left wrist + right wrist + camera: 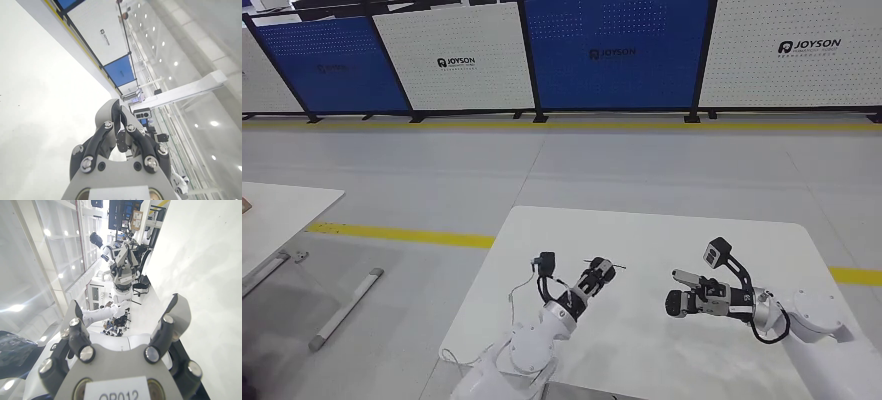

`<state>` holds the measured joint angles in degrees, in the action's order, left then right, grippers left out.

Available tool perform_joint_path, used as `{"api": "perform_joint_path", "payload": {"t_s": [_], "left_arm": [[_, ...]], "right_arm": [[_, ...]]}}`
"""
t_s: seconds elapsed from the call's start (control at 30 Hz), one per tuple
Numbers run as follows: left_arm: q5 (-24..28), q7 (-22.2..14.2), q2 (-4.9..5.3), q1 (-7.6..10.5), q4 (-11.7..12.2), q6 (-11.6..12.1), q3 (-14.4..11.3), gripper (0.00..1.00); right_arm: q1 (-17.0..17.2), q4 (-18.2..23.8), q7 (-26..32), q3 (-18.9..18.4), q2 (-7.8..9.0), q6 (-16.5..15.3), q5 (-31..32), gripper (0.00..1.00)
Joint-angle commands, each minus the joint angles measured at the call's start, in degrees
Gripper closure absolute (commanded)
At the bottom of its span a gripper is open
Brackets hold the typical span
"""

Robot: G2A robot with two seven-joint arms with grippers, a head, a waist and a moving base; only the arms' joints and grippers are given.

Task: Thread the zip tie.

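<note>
Above a white table [642, 230], the left gripper [599, 268] is seen with its fingers pressed together at the tips. A thin dark strip, taken to be the zip tie [589, 262], is apparently pinched between them, though it is too small for this to be said with certainty. The strip appears to be laid crosswise to the fingers, its long axis running roughly side to side across the table. The right gripper [675, 300] is held near, to the right of the left one and pointed toward it, with its fingers spread wide and nothing between them. The coming move is judged to depend on this facing: the strip's free end would have to be caught by the empty right gripper, the nearer free tool.
</note>
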<state>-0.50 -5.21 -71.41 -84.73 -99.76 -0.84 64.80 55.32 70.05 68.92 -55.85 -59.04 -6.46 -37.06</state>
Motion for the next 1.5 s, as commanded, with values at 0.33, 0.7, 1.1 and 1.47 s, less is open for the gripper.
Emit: {"api": "perform_joint_path", "payload": {"t_s": [0.33,0.7,1.1,1.47], "left_arm": [[5.6,-5.3,0.31,-2.04,0.4,2.2,0.9,1.00],[6.5,-4.2,-0.13,-1.61,1.7,1.2,-1.4,1.00],[8.1,-0.1,-1.11,0.30,4.4,1.8,-4.4,1.00],[8.1,-0.1,-1.11,0.30,4.4,1.8,-4.4,1.00]], "right_arm": [[0.0,0.0,0.0,0.0,0.00,0.0,0.0,0.00],[0.0,0.0,0.0,0.0,0.00,0.0,0.0,0.00],[0.0,0.0,0.0,0.0,0.00,0.0,0.0,0.00],[-4.3,5.2,9.5,-4.4,2.88,9.8,15.7,0.00]]}}
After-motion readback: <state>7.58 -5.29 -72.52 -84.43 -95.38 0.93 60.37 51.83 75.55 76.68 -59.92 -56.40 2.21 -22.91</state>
